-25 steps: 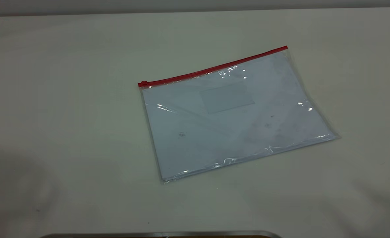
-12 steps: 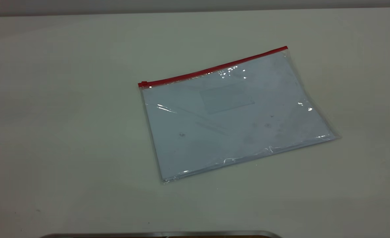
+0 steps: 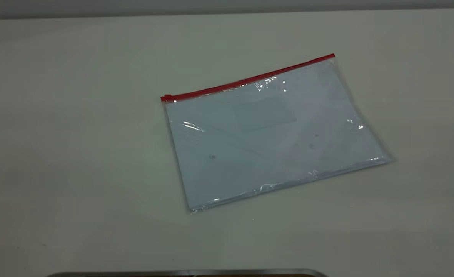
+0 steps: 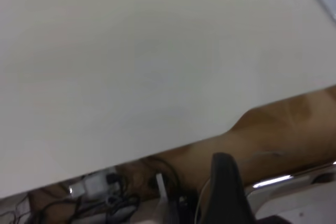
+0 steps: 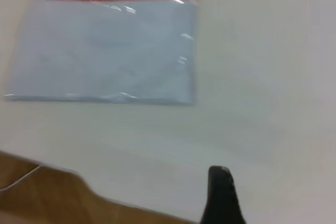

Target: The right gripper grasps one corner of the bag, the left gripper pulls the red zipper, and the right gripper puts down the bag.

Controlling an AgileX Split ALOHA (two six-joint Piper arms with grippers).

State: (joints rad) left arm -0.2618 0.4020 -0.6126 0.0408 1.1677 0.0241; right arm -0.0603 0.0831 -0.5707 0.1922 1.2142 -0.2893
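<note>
Two grippers hang back off the table edge: the left gripper (image 4: 227, 190) and the right gripper (image 5: 220, 195) each show one dark finger, so I cannot tell their opening. One bag (image 3: 269, 134) lies flat on the table (image 3: 77, 134), untouched, one red zipper (image 3: 250, 80) along its 12 o'clock edge, slider at 9 o'clock.

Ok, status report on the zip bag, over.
Both grippers off the bag, jaw state unclear. Bag flat on table, red zipper untouched. Nothing in the way.
</note>
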